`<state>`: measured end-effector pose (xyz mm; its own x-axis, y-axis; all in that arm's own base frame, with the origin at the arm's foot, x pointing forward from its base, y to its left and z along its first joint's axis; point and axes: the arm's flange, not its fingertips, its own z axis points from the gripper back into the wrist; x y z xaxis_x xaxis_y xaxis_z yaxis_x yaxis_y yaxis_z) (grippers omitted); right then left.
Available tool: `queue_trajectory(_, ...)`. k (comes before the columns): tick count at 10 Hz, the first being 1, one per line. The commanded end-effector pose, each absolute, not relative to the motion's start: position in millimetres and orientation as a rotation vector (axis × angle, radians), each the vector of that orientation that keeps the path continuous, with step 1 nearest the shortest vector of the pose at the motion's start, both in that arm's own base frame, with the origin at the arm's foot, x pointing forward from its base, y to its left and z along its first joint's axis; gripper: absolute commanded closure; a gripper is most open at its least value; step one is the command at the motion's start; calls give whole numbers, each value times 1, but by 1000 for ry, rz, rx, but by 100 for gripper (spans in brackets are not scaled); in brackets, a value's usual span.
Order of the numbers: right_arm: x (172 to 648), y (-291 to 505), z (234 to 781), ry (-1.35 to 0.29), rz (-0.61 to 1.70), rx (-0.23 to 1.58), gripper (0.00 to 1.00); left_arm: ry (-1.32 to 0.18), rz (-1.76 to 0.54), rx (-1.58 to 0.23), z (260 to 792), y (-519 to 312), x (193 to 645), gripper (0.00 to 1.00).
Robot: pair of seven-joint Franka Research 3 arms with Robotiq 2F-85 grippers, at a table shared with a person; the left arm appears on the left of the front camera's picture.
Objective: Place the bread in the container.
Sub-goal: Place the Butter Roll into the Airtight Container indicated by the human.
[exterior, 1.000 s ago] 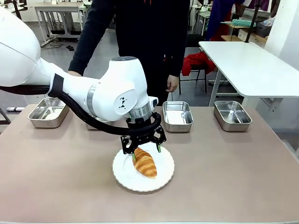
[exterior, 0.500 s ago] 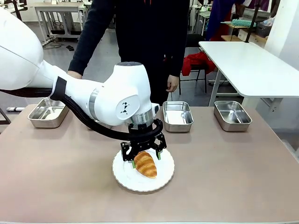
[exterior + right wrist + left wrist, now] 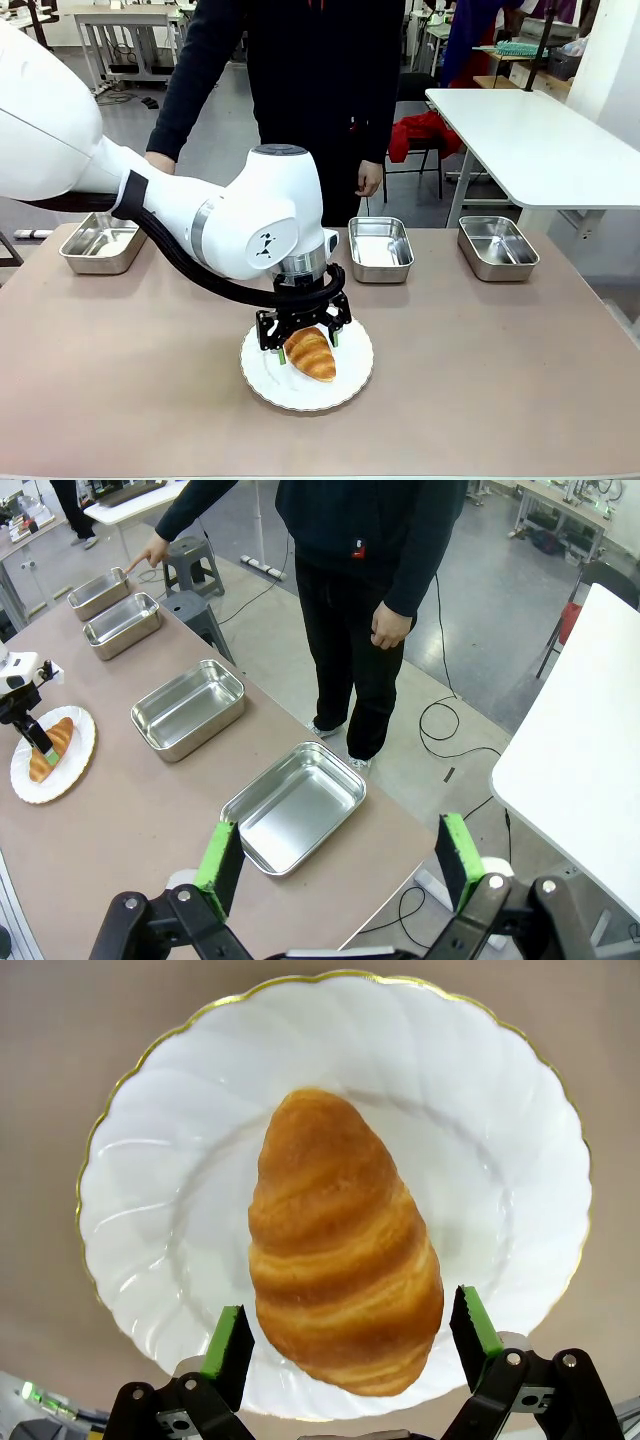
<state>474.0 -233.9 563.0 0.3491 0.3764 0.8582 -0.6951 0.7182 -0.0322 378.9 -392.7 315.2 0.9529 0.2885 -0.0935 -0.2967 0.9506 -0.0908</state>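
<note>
Low over plate (image 3: 350, 378), left claw (image 3: 306, 344) agape astride bread (image 3: 311, 354)

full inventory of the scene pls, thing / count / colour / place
croissant: 1, golden-brown, on the plate, between the left fingers
plate: 1, white with gold rim, near middle of table
steel trays: 4, silver, row along the far edge
table: 1, brownish
side table: 1, white, behind right
person: 1, dark clothes, far side, one hand pointing at the far-left tray
left gripper: open, straddling the croissant
right gripper: open, held back from the rightmost tray
</note>
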Motion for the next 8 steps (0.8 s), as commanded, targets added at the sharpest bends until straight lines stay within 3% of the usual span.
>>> queue_trajectory(1, 474, -233, 565, -997, 718, 370, 0, 31, 325, -87, 307, -393, 384, 0)
queue_trajectory(3, 474, -233, 565, -997, 718, 370, 0, 19, 331, -83, 304, -391, 387, 0)
queue_trajectory(4, 474, -233, 565, -997, 718, 370, 0, 19, 332, -87, 306, -391, 388, 14)
queue_trajectory(5, 474, -233, 565, -997, 718, 370, 0, 20, 331, -91, 307, -391, 388, 20)
queue_trajectory(8, 474, -233, 565, -997, 718, 370, 0, 29, 321, -98, 309, -390, 389, 53)
